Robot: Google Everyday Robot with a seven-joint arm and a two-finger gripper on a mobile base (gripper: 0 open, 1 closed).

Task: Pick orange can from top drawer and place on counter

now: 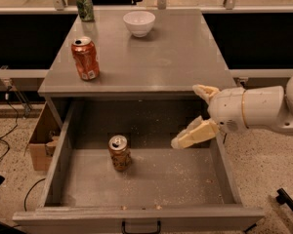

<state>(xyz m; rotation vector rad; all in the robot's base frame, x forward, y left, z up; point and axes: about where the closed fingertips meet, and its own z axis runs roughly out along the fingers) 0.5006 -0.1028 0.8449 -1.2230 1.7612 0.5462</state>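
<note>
The orange can (pixel 119 153) stands upright on the crumb-speckled floor of the open top drawer (pixel 151 179), left of its middle. The drawer's dark handle (pixel 140 226) is at the front edge. The counter (pixel 156 57) is the grey top above it. My gripper (pixel 185 116) hangs over the right part of the drawer, to the right of the can and apart from it. Its two pale fingers (pixel 194 135) are spread wide and hold nothing. The white arm reaches in from the right.
On the counter stand a red-orange can (pixel 85 58) at the front left, a green can (pixel 84 5) at the back left and a white bowl (pixel 139 22) at the back middle. A cardboard box (pixel 38 143) sits on the floor left of the cabinet.
</note>
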